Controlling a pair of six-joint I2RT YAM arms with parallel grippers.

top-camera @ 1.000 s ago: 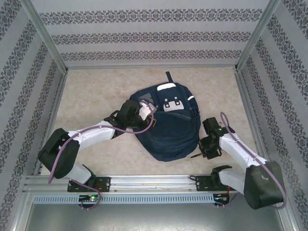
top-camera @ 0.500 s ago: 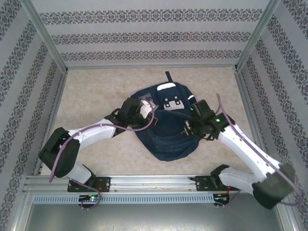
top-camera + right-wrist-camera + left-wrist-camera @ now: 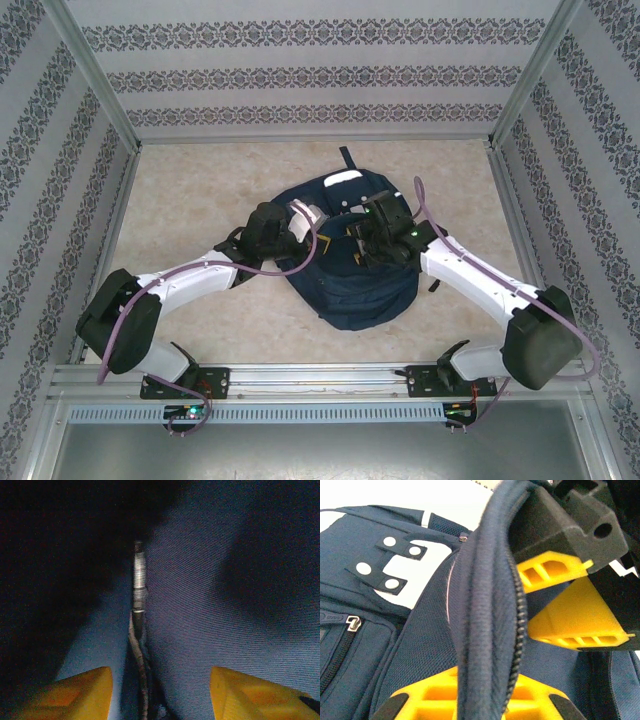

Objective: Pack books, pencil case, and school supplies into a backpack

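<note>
Well, backpack point(image 3: 350, 285): big, dark blue and made of cloth, with a white patch at its far end.
Where it is: it lies in the middle of the pale table point(image 3: 200, 190), with one arm on each side of it.
White patch point(image 3: 390, 562): seen close from the left wrist, it has a dark blue strap piece on it with round white dots.
Pocket zip point(image 3: 353, 623): a small silver pull sits on the front pocket, and that zip looks closed.
Zip edge point(image 3: 490, 605): a thick blue rim with black zip teeth, lifted up off the bag.
Left pincer point(image 3: 482, 700): its yellow fingers are pressed together on the zip edge, pinching it from both sides.
Right pincer point(image 3: 160, 695): it is over the bag's opening, right next to the left one. Its yellow fingertips are spread apart with nothing between them.
Inside the bag: dark blue cloth with deep shadow on one side.
Thin silvery stick point(image 3: 139, 580): it lies on the cloth just past the right pincer's tips. I cannot tell what it is.
</note>
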